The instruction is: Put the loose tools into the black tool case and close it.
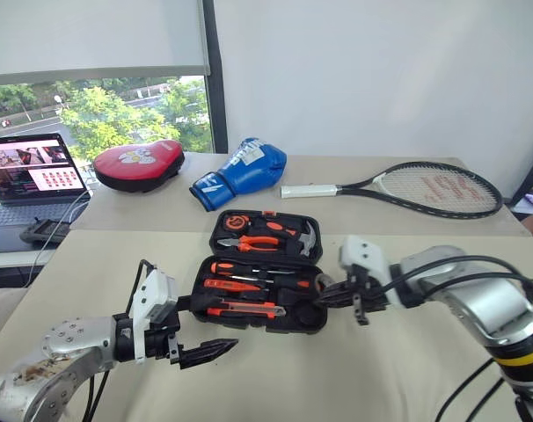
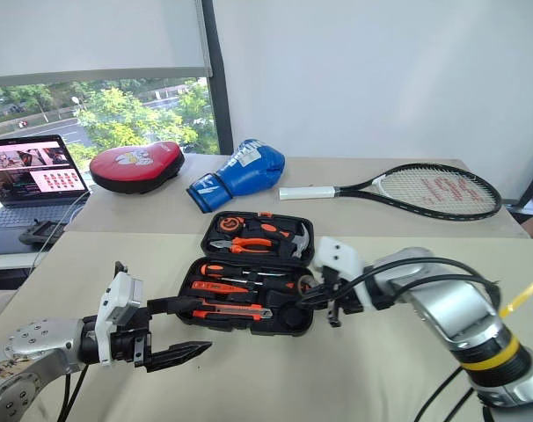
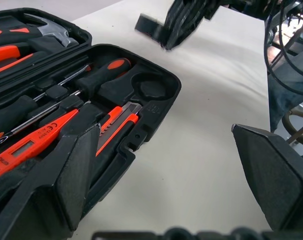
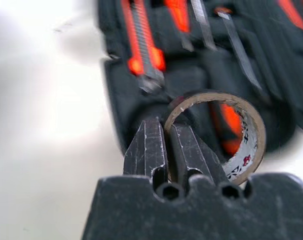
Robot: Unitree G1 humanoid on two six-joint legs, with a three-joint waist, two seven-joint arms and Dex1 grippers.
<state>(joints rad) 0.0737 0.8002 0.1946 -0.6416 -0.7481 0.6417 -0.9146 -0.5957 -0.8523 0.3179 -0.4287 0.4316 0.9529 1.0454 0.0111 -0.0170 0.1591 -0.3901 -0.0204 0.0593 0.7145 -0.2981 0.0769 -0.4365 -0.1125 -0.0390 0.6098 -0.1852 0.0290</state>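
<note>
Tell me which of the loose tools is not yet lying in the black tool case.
The tape roll: the right gripper pinches its rim above the black tool case, while the screwdrivers and utility knife lie in their slots.

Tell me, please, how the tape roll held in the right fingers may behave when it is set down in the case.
The tape roll is a round ring, so it may roll if set down on its edge. The core looks like cardboard and mostly hollow, so it is probably light. The right gripper pinches only its wall, so the roll might swing or slip.
</note>
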